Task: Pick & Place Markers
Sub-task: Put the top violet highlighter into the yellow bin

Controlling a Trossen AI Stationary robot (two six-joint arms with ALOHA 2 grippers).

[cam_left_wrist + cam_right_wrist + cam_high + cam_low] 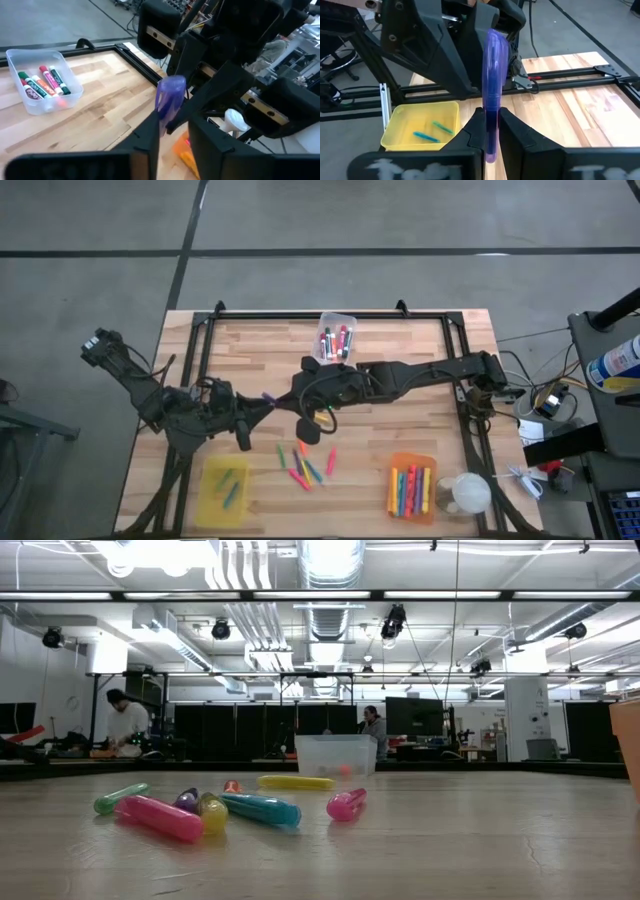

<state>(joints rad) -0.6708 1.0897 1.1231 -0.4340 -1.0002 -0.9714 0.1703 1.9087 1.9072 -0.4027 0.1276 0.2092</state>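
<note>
Purple marker (492, 95) hangs in mid-air over the middle of the surface (400, 415), its long axis running from the right hand (491, 131) toward the left hand (172, 131), which face each other there. Right hand is clamped on one end; the left hand's fingers (150, 137) flank the other end, and whether they grip it I cannot tell. Both hands are equally near, so the coming move looks like a hand-over. Marker labels in the clear bin (25, 107) cannot be read.
</note>
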